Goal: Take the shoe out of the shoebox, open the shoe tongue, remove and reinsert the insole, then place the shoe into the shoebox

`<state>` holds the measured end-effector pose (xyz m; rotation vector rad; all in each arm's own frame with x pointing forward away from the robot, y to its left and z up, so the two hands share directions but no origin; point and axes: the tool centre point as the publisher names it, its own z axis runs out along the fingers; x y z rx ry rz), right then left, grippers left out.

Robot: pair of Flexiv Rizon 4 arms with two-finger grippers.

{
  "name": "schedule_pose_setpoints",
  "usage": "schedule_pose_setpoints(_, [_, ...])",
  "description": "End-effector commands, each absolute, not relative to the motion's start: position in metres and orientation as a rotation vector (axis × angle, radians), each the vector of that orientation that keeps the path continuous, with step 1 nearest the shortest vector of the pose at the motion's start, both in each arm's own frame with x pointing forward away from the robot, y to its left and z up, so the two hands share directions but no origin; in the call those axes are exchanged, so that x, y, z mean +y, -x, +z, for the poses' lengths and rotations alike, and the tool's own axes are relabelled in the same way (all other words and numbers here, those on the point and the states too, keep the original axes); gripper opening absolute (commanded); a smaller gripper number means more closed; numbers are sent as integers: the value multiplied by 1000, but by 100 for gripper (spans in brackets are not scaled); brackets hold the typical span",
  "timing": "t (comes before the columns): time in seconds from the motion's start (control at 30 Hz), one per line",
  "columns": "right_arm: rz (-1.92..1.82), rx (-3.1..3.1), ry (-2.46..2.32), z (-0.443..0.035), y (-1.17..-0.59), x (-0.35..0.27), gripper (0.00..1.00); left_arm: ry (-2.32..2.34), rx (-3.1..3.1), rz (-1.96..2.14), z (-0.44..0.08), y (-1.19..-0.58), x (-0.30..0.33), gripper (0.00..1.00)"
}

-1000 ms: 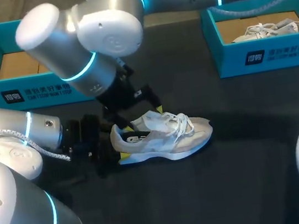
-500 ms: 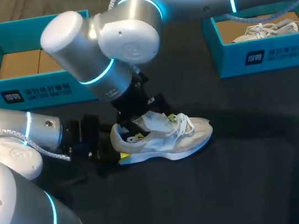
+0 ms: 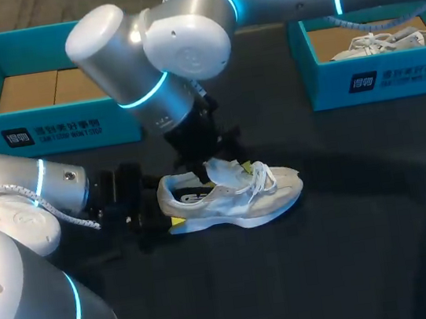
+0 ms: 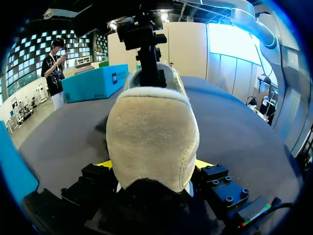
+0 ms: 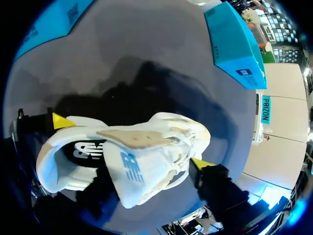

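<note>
A white and beige shoe [image 3: 238, 196] lies on its sole on the dark table, toe to the right. My left gripper [image 3: 169, 215] is shut on its heel; in the left wrist view the heel [image 4: 152, 139] fills the gap between the yellow-tipped fingers [image 4: 205, 164]. My right arm comes in from the upper right, and its gripper [image 3: 212, 166] stands over the shoe's opening. In the right wrist view the raised tongue [image 5: 134, 164] spans the gap between the fingers [image 5: 201, 163], and the right gripper [image 5: 146, 178] is closing on it. The dark insole [image 5: 83, 152] shows inside the shoe.
An open teal shoebox [image 3: 2, 129] with a brown bottom stands at the back left. A second teal shoebox [image 3: 376, 77] at the back right holds another white shoe [image 3: 375, 43]. The table in front of the shoe is bare.
My right gripper has moved right and down onto the shoe's opening and closed in on the tongue, which now stands raised. The left arm and the shoe have stayed in place.
</note>
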<state>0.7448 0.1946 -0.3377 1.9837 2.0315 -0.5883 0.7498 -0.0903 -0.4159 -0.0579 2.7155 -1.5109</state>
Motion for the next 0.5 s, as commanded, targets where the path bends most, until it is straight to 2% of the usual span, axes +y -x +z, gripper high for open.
schedule_pose_setpoints(0.03, [-585,2036,-1982,-335,-744,192,11,58,2719,-1506,-418,-750,-92,0])
schedule_pose_setpoints(0.13, [-590,2035,-1983,-333,-743,192,0,58,2719,-1506,-418,-750,-92,0])
schedule_pose_setpoints(0.5, [-505,1995,-2075,-331,-738,175,0,58,2719,-1506,-418,-750,-92,0])
